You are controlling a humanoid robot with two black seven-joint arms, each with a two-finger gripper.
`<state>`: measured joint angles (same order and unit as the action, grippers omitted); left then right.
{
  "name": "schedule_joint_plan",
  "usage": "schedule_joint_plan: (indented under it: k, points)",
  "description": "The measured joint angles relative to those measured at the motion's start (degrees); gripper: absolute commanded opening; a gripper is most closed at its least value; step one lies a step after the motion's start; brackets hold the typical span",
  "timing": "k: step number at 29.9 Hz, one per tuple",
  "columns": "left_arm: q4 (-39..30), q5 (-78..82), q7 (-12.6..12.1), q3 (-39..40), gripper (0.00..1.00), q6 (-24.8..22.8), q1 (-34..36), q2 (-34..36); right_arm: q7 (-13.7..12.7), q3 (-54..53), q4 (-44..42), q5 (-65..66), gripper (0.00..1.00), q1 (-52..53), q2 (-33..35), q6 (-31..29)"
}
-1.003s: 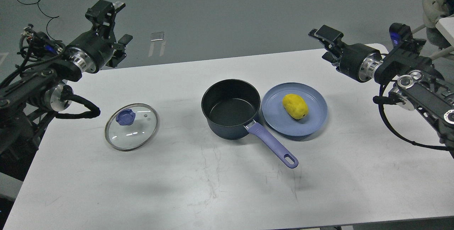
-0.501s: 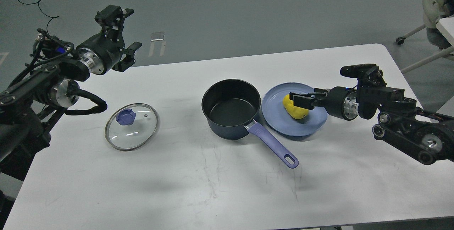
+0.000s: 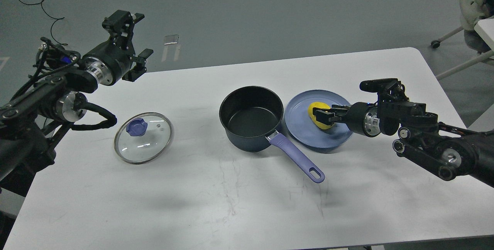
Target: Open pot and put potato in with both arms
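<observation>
The dark navy pot [image 3: 251, 120] stands open in the middle of the table, its black inside empty, its lavender handle [image 3: 296, 158] pointing to the front right. Its glass lid [image 3: 143, 138] with the purple knob lies flat on the table to the left. The yellow potato [image 3: 317, 107] lies on the blue plate [image 3: 305, 132] just right of the pot. My right gripper [image 3: 324, 115] is low over the plate, its fingers open on either side of the potato and hiding its middle. My left gripper [image 3: 138, 64] is open and empty, raised over the table's back left edge.
The white table [image 3: 231, 203] has a bare front half. Its back edge runs behind the pot. Cables lie on the grey floor at the back left, and a chair [image 3: 472, 7] stands off the back right corner.
My right arm swung down from the back right to the plate and brought its fingers around the potato. My left arm shifted slightly. Pot, lid and potato have not moved.
</observation>
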<state>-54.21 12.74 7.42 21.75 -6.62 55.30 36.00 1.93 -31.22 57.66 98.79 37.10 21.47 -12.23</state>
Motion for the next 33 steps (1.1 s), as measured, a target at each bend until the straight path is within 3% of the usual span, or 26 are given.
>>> schedule_joint_plan:
  k: [3,6,13,22,33]
  points:
    - [0.0,0.0,0.5,0.0,0.98,0.0,-0.1,0.0,0.0,0.0,-0.2,0.0,0.39,0.0,0.0,0.0]
    - [-0.1,0.1,1.2,0.0,0.98,0.0,-0.6,0.0,0.0,0.0,-0.3,0.0,0.35,0.1,0.0,0.0]
    - [-0.1,2.2,2.4,0.0,0.98,-0.1,-0.9,-0.1,-0.2,-0.4,1.2,-0.2,0.33,1.3,0.2,0.1]
    - [-0.1,2.6,2.4,0.0,0.98,-0.3,-0.9,-0.1,-0.9,-0.7,10.5,-1.0,0.32,7.7,4.0,0.1]
    - [-0.1,2.7,2.3,0.0,0.98,-0.4,-0.9,0.2,-0.9,1.4,10.5,-0.9,0.31,11.3,-2.4,0.1]
